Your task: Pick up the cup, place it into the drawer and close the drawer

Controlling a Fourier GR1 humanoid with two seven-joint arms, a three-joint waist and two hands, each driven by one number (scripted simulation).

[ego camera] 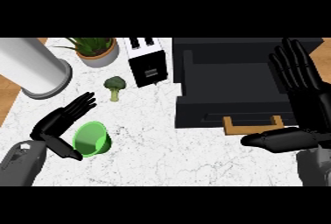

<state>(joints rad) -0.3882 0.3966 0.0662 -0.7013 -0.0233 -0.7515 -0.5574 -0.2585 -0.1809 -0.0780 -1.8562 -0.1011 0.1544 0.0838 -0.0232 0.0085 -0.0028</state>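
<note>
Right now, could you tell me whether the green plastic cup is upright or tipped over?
Upright: the green plastic cup stands on the white marble counter, mouth facing up.

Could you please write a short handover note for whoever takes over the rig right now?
Left hand: open, fingers and thumb either side of the green cup, not closed on it.
Right hand: open, fingers up, at the view's right, thumb near the drawer's handle.
The cup stands upright on the counter; the black drawer is open.
Done: nothing placed.
Left: grasp cup, put it in drawer, close drawer.
</note>
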